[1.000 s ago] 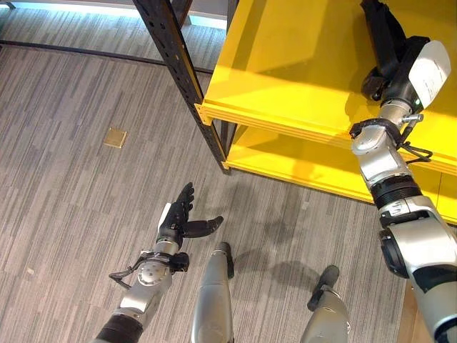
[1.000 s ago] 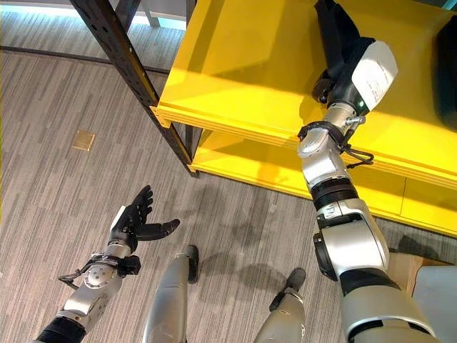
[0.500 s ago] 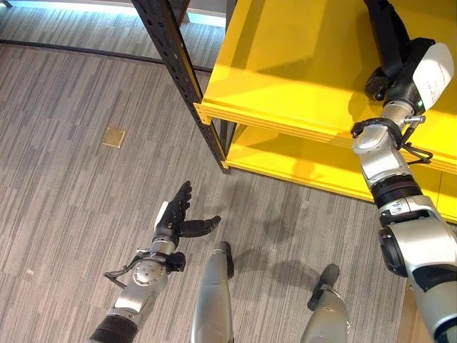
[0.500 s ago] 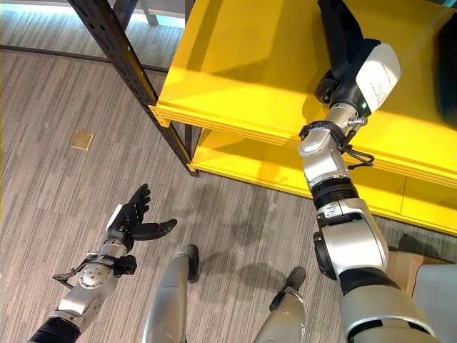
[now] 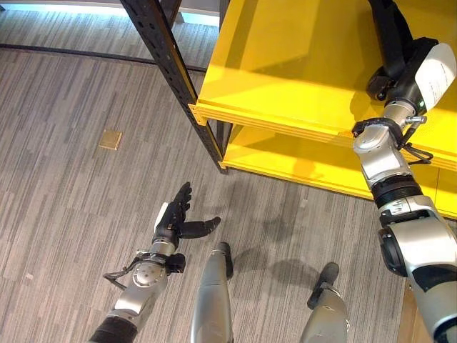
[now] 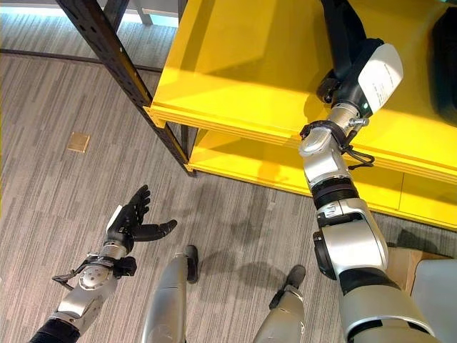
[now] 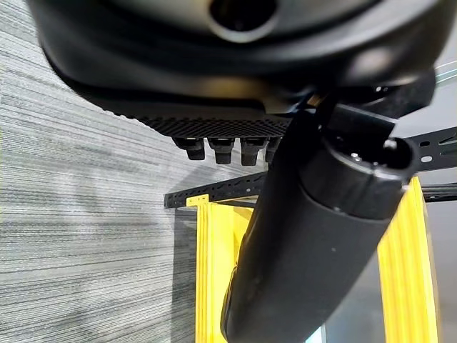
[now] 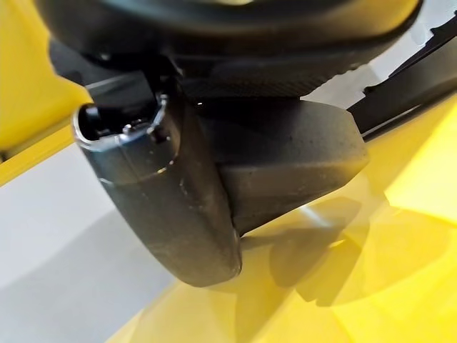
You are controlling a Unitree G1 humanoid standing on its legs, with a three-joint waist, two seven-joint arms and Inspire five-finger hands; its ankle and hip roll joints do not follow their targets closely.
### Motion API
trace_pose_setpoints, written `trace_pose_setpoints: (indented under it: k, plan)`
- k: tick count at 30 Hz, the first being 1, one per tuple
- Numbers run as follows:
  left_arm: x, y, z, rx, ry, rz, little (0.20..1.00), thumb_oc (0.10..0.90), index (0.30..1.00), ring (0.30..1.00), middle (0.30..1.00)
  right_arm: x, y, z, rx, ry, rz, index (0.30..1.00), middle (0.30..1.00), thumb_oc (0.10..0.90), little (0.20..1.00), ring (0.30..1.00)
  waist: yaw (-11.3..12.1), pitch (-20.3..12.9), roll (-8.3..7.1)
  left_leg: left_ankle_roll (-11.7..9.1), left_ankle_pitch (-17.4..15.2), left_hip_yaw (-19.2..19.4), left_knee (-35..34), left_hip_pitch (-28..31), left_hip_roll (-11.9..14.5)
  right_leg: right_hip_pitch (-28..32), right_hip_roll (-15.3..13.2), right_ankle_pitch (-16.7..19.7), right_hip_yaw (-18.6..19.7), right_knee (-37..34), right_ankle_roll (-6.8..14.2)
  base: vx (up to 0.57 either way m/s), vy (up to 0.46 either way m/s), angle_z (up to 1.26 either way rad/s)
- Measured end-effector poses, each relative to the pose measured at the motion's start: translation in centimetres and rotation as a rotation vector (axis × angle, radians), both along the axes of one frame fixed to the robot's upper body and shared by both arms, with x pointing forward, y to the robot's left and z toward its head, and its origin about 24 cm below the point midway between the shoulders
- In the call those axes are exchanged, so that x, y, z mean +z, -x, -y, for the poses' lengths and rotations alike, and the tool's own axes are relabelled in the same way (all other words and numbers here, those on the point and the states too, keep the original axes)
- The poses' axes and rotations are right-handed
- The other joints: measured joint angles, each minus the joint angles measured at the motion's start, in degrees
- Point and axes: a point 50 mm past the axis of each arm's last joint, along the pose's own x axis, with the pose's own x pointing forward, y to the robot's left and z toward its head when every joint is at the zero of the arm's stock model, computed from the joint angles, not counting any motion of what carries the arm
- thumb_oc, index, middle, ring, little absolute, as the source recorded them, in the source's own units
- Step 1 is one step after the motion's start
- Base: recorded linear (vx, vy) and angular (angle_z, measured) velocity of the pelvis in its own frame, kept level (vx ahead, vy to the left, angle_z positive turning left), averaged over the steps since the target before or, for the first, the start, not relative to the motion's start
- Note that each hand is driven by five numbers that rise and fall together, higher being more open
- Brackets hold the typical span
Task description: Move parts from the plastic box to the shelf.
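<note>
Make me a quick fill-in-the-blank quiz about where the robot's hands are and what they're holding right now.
1. The right hand holds a dark part over the ____ shelf.
2. The left hand hangs over the ____, holding nothing.
3. The left hand's fingers are ____.

Missing words: yellow; floor; open

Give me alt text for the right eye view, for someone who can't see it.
The robot's right hand reaches up over the upper yellow shelf, holding a dark part against its board. Its left hand hangs low over the grey carpet floor, fingers spread and empty. A black perforated post stands at the shelf's corner.
</note>
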Motion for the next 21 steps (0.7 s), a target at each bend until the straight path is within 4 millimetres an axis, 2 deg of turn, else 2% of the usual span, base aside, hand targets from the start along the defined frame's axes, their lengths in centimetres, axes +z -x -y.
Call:
trace_pose_setpoints:
  k: [1, 2, 10, 16, 21]
  plan:
    - [0.0, 0.0, 0.0, 0.0, 0.0, 0.0, 1.0, 0.9, 1.0, 1.0, 1.0, 0.0, 0.0, 0.0, 0.0, 0.0, 0.0, 0.887, 0.887, 0.82, 0.887, 0.887, 0.0, 0.0, 0.0, 0.0, 0.0, 0.1, 0.0, 0.0, 0.0, -0.1, 0.0, 0.0, 0.1, 0.0, 0.0, 0.0, -0.008, -0.04]
    - [0.0, 0.0, 0.0, 0.0, 0.0, 0.001, 1.0, 0.9, 1.0, 1.0, 1.0, 0.0, 0.0, -0.1, 0.002, -0.001, 0.0, 1.0, 1.0, 0.9, 1.0, 1.0, 0.0, 0.0, 0.0, 0.0, 0.0, 0.1, 0.0, 0.0, 0.0, -0.2, 0.0, 0.0, 0.2, 0.1, 0.0, 0.0, 0.0, 0.0]
    - [-0.1, 0.1, 0.0, 0.002, -0.001, -0.002, 1.0, 0.9, 1.0, 1.0, 1.0, 0.3, 0.0, -0.8, 0.028, -0.024, 0.025, 1.0, 1.0, 0.9, 1.0, 1.0, -0.3, 0.0, 0.0, 0.0, 0.0, 0.3, 0.1, 0.0, 0.1, -0.4, 0.0, 0.0, 0.5, 0.2, 0.0, 0.0, 0.0, 0.0]
    - [-0.1, 0.1, -0.1, 0.004, -0.006, -0.002, 1.0, 0.9, 1.0, 1.0, 1.0, 2.6, 0.6, -3.5, 0.13, 0.004, 0.156, 1.0, 1.0, 0.9, 1.0, 1.0, -0.3, 0.0, 0.0, 0.0, 0.0, 0.6, 0.1, 0.0, 0.3, -0.9, 0.1, 0.0, 1.0, 0.4, 0.0, 0.0, -0.004, -0.02]
    - [-0.1, 0.1, -0.1, 0.008, -0.005, -0.001, 1.0, 0.9, 1.0, 1.0, 1.0, 3.4, 1.4, -6.0, 0.212, 0.016, 0.236, 1.0, 1.0, 0.9, 1.0, 1.0, -0.6, 0.0, 0.0, -0.1, -0.1, 0.6, 0.2, 0.0, 0.4, -1.0, 0.2, 0.0, 1.0, 0.6, 0.0, 0.0, 0.0, 0.0]
